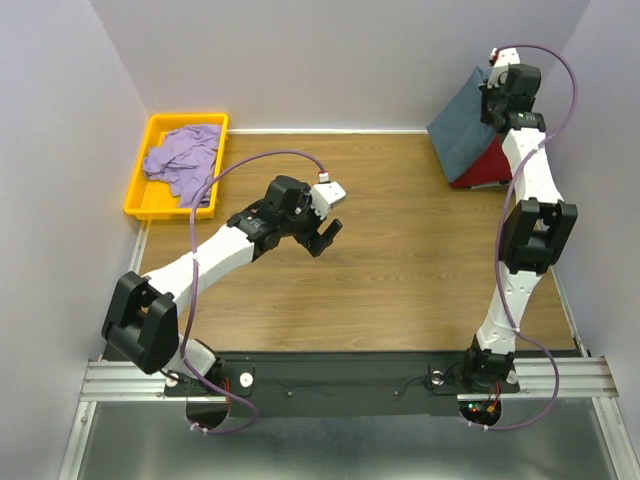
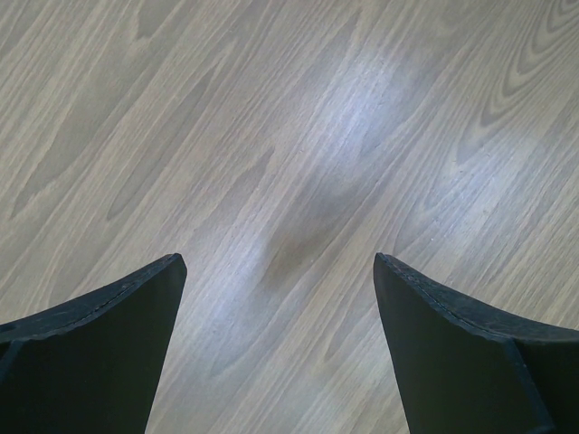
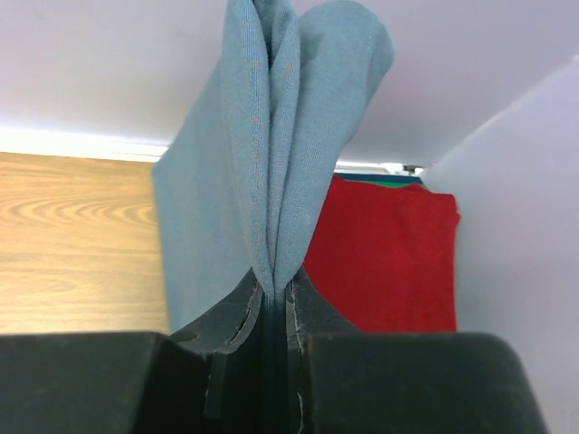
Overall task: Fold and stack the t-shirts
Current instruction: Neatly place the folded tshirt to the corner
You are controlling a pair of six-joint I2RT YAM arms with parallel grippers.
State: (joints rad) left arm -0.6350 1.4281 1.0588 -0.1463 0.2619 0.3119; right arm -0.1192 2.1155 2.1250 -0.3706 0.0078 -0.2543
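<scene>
Our right gripper [image 3: 270,303] pinches the blue-grey shirt [image 3: 262,136] above the red shirt [image 3: 389,262], so we should lower it squarely, edges aligned, while our left gripper [image 1: 325,238] hangs open.

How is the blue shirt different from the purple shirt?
The blue shirt is pinched in the right gripper and lifted up; the purple shirt lies crumpled in the yellow tray, with nothing holding it. The blue shirt is at the far right, by the red shirt; the purple shirt is at the far left. Only the blue shirt is folded so far.
</scene>
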